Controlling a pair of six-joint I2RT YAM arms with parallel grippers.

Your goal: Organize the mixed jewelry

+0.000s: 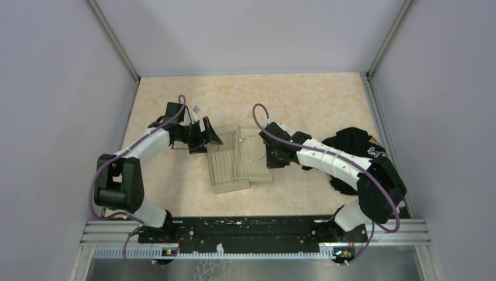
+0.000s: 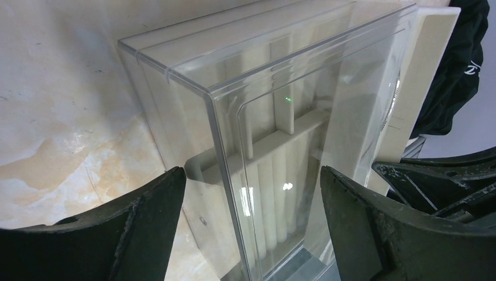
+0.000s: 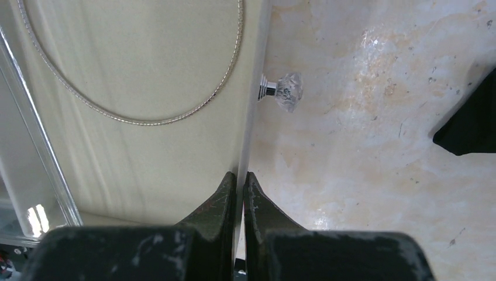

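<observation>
With our right jaws clenched on the drawer's [image 3: 146, 170] front edge and the silver hoop [image 3: 140, 122] lying inside, we should slide it gently while our left jaws, released, bracket the clear case [image 2: 175, 64].

Left arm [image 1: 146, 142] and right arm [image 1: 334, 161] show white shells, black joints, purple cables [image 1: 89, 199].

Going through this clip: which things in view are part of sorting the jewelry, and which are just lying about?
Part of the job:
- silver hoop, lying in the beige drawer
- clear case
- right gripper, jaws pinching the drawer's front wall
- left gripper, jaws open at the case

Lying about:
- black cloth, by the right arm
</observation>
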